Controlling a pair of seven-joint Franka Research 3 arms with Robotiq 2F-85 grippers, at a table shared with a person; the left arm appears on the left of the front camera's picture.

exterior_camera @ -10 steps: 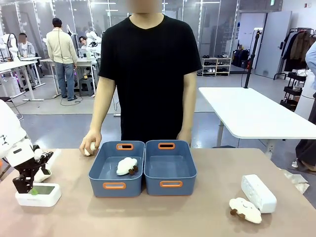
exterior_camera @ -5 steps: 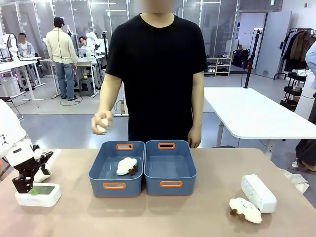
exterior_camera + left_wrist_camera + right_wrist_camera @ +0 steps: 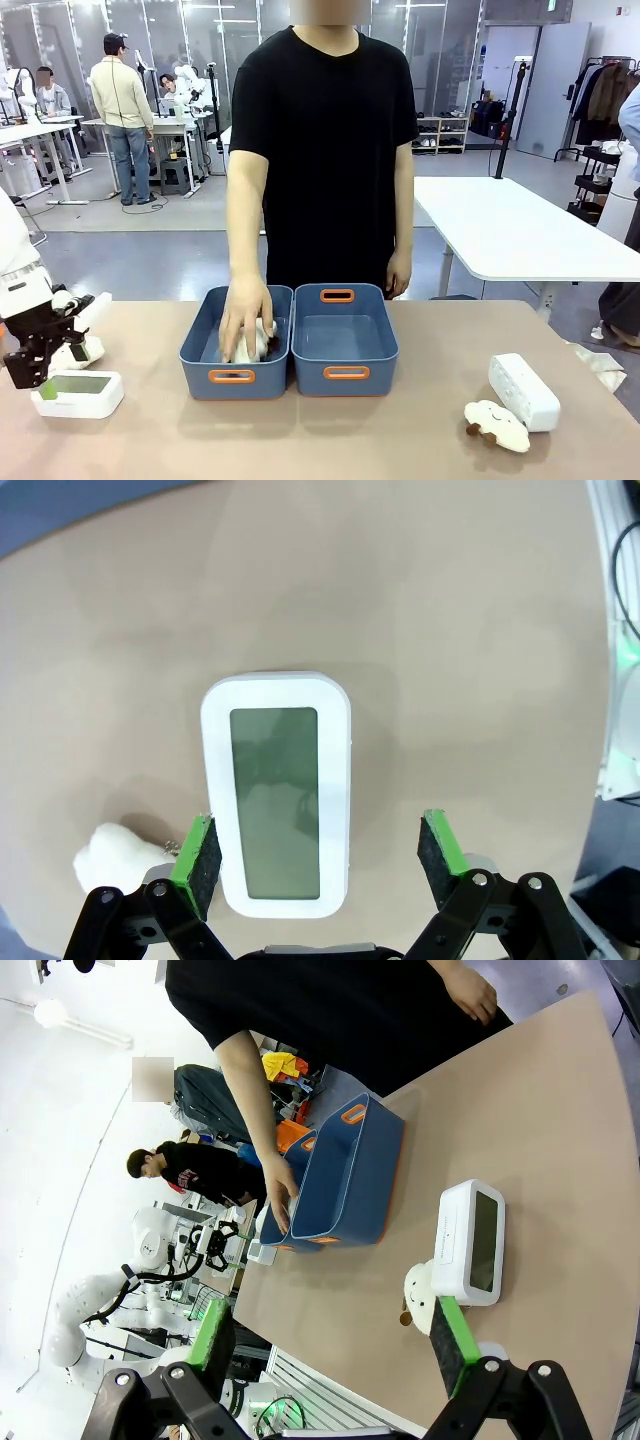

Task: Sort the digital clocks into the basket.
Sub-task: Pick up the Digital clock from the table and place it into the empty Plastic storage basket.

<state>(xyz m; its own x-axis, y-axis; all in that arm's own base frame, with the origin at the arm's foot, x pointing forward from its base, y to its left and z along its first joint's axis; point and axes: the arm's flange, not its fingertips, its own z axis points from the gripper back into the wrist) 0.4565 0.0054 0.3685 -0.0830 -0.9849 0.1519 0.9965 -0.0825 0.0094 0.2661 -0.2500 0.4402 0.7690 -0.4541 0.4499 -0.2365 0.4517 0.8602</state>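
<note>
Lower left of the front view: we saw the left gripper (image 3: 35, 383) wide open and empty above one digital clock (image 3: 78, 393), which lay face-up on the table (image 3: 420, 440). A plush toy (image 3: 80, 352) crowded it just beside. Centre: the person's hand (image 3: 245, 318) was inside the left-hand basket (image 3: 198, 380). It touched a plush toy there. Lower right: the second clock (image 3: 523, 390) had another plush (image 3: 497, 425) against it. In its wrist view the right gripper (image 3: 330, 1335) was fully open, empty, well apart from that clock.

Clock (image 3: 276, 798) glossy plastic; table (image 3: 450, 630) seemingly matt.
</note>
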